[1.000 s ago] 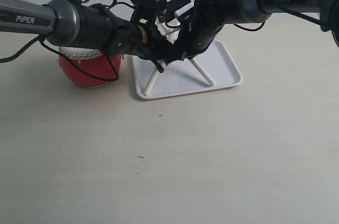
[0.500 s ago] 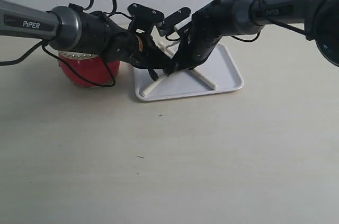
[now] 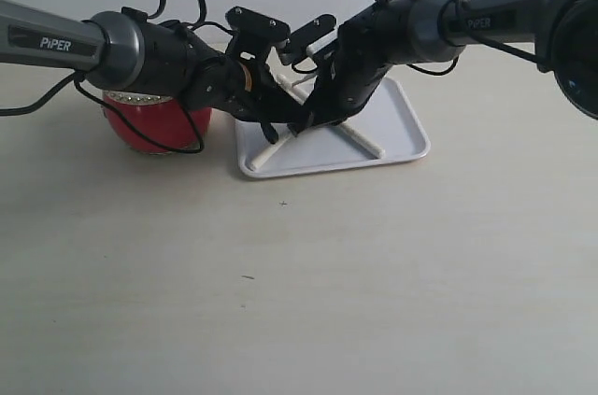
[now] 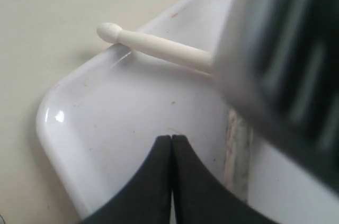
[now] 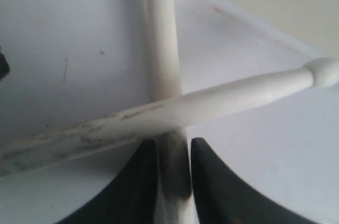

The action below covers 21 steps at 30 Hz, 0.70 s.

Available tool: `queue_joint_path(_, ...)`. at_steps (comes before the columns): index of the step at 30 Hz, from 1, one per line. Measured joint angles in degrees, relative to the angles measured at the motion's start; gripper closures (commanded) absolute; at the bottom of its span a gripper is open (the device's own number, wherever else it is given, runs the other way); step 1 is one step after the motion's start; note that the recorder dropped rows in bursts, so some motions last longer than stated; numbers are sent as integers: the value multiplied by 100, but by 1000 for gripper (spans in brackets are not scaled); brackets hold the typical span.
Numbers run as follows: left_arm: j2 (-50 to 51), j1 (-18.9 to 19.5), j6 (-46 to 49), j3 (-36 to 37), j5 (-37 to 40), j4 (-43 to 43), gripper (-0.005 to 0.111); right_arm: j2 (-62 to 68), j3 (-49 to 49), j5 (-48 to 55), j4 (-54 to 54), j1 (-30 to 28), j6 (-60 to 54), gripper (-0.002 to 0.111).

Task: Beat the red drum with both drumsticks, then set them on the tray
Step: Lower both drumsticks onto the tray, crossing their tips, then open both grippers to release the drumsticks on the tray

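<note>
Step in hand: the put-down. Drumming looks finished, judging by both pale wooden drumsticks sitting on the flat white plastic tray (image 3: pixel 402 138) rather than at the drum.

- Nearest on the beige tabletop (image 3: pixel 299 274) is the tray's front rim. One stick end (image 3: pixel 264 154) rests at its front-left corner, and the other stick (image 3: pixel 363 139) lies on the tray to the right.
- Wrist views show the sticks crossed, with one shaft (image 5: pixel 212 102) on top of the other (image 5: pixel 161 49).
- Left gripper (image 4: pixel 171 144): fingers pressed together, empty, low over a tray corner.
- Right gripper (image 5: pixel 173 142): jaws open either side of the lower stick. It reads as opening.
- Glossy red barrel drum (image 3: pixel 140 129): left of the tray, behind the left arm.

Next move, my read: right jaws spread and lift straight up so neither stick gets dragged, then both arms back off.

Hard to see:
- The arms cover the tray's middle and the crossing in the exterior view.
- The drum's skin top is hidden.
- A blurred dark mass fills half of the left wrist view.
- One rounded tip (image 4: pixel 108 32) sits at or over the rim. Can't tell whether it is fully inside.
</note>
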Motion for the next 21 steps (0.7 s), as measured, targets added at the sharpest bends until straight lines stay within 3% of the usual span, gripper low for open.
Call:
queue_joint_path(17,-412,-36,-81,0,-34,-61,107,-717,0,824,46,-46,0,72)
queue_joint_path(21,-794,-102,-81,-11,294,-61,107,-1078,0,1152,148,-46,0,76)
